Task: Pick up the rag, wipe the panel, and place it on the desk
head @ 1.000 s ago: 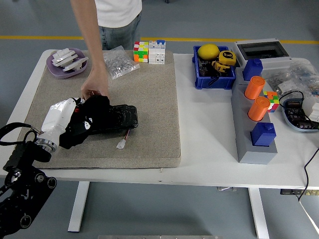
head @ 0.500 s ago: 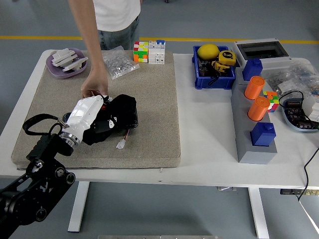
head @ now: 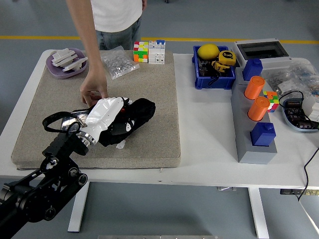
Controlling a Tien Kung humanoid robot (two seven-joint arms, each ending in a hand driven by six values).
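Observation:
My left hand [head: 110, 119], in a white cover, is shut on a crumpled black rag [head: 137, 113] and presses it down on the dark panel on the beige mat [head: 159, 99]. The dark panel [head: 75, 117] lies under the hand and rag; only a glossy strip shows at the left, and a small white connector [head: 120, 145] pokes out below. A person at the far side reaches down, and their hand [head: 93, 88] rests fingertips at the panel's upper left edge, just beside my hand.
At the mat's back edge are a purple bowl [head: 64, 62] of white pieces, a clear bag [head: 119, 62] of small parts, a colour cube [head: 141, 51] and a white block [head: 157, 51]. A blue bin [head: 214, 77] and a grey stand [head: 251, 144] with orange cylinders stand to the right.
My left hand has slid the rag to the right across the panel, and the arm has come further in over the table. The person's hand has stayed at the panel's edge.

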